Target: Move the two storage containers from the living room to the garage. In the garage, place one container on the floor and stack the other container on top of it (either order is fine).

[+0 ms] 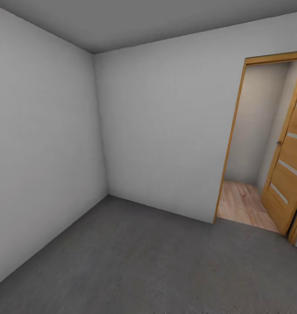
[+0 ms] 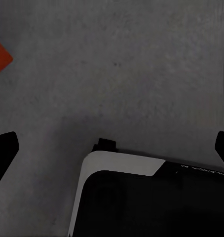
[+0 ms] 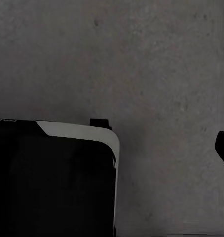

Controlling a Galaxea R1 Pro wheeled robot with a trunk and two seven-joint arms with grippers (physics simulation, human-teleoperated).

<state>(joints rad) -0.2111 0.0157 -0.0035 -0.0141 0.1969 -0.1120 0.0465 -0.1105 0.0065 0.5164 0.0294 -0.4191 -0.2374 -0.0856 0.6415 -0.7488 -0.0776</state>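
Grey concrete floor (image 1: 135,261) open near and left, to bare pale walls (image 1: 166,131) meeting at far-left corner. Far right: doorway (image 1: 253,174) passable, wooden door (image 1: 288,170) swung open along its right side.

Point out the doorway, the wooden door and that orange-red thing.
Doorway (image 1: 242,205), head view: wood floor seen through it.
Door (image 1: 292,161), head view: middle of its panel.
Orange-red thing (image 2: 0,57), left wrist view: its visible corner.

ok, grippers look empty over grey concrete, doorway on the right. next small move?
Probably turn right, toward the doorway; the orange-red patch at the left wrist view's edge is likely a container on the concrete floor. The left gripper looks open and empty. If one is already placed, head through the doorway.
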